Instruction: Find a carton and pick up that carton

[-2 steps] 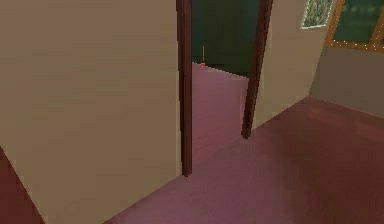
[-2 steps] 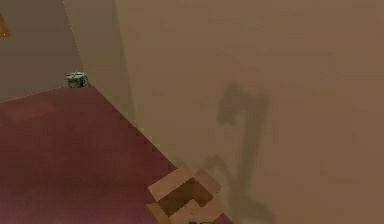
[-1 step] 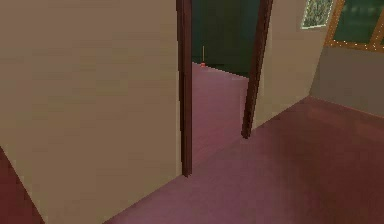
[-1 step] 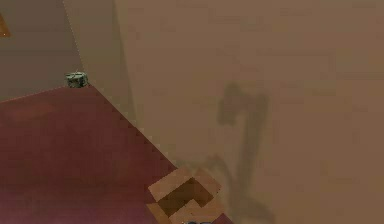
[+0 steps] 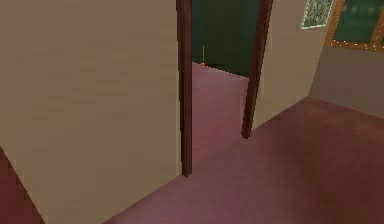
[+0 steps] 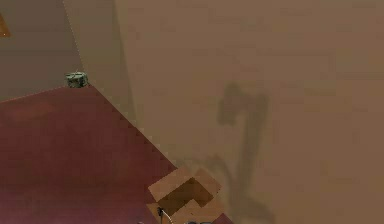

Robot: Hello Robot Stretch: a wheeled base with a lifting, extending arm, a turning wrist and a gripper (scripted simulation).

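The carton (image 6: pixel 186 194) is at the arm side view's bottom edge, near the middle. It is a tan cardboard box with its flaps up, standing on the dark red floor (image 6: pixel 70 150) close beside the beige wall (image 6: pixel 260 60). You cannot tell how it lies from the pincer, nor the pincer's state. A small grey-green object (image 6: pixel 75 79) sits well apart from the carton, at the wall's corner. Ahead of you, a dark door frame (image 5: pixel 184 100) stands before a green wall (image 5: pixel 225 30).

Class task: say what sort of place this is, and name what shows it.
Probably a hallway inside a house: a dark-framed doorway leads into another room, between plain beige walls, over a reddish floor.
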